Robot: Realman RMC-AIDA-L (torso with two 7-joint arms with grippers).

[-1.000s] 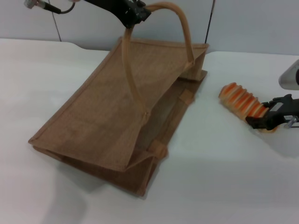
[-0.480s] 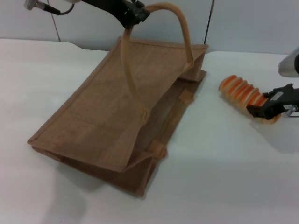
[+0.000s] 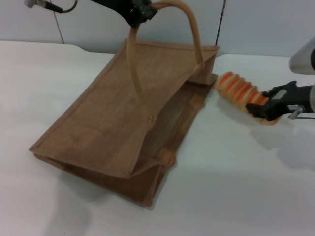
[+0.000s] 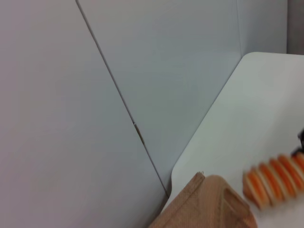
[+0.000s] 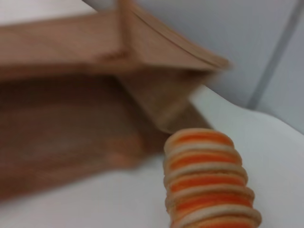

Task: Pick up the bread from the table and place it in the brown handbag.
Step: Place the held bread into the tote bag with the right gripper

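Across the lower part of the head view the white table [image 3: 236, 196] is lying bare, and the brown handbag [image 3: 123, 128] is resting on it from lower left toward upper centre, its mouth gaping toward the right side of the frame. At right of centre, the right gripper [image 3: 263, 109] is pinching the far right end of the bread [image 3: 239, 92], its black fingers pressed against that end. The loaf is pointing toward the bag's upper right corner, just beside it but not touching. In the right wrist view the bread [image 5: 209, 180] is filling the lower right, with the bag's opening [image 5: 71, 123] spreading across the left. At the top of the head view, left of centre, the left gripper [image 3: 139, 12] is clamping the handle [image 3: 189, 29], holding the looped strap up above the bag.
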